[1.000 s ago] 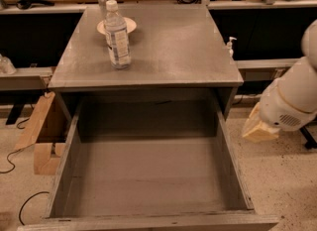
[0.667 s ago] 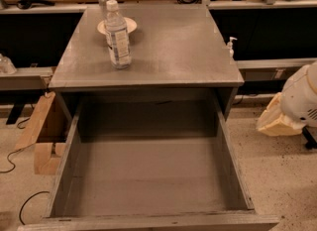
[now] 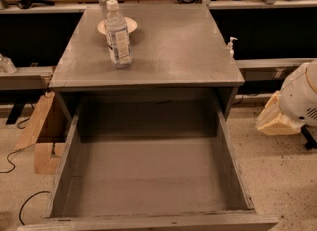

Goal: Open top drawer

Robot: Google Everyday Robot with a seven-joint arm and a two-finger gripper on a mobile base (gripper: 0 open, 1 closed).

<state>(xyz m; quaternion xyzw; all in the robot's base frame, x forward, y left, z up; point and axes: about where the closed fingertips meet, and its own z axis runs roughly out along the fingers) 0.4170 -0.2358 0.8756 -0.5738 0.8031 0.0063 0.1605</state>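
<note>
Top drawer: the top drawer (image 3: pixel 148 175) is pulled far out from under the grey bench (image 3: pixel 173 51). Its front edge lies at the near bottom of the view, and its deep grey interior is open to the camera.
Drawer walls: the left and right sides run from the bench body toward the near edge. The back wall sits in shadow just below the bench top.
End effector: the end effector (image 3: pixel 274 119) is the cream-coloured part at the far right. It is low over the floor, to the right of the drawer's right wall and well apart from it.
End effector state: I cannot tell whether it is open or closed. It touches neither the drawer nor the bench, and nothing can be seen in its hold.
Arm: a white rounded arm housing (image 3: pixel 303 96) sits just right of the end effector, cut off by the right edge.
Bench top: a clear water bottle (image 3: pixel 118 36) with a white cap stands upright left of centre. A small pale plate (image 3: pixel 130 25) lies just behind it.
Right of bench: a small pump bottle (image 3: pixel 230 44) shows beyond the bench's right edge.
Left of bench: pieces of cardboard (image 3: pixel 42 131) lean beside the drawer's left wall. A dark cable (image 3: pixel 22 207) curls on the floor near them.
Floor: a speckled pale floor (image 3: pixel 277 180) lies on the right.
</note>
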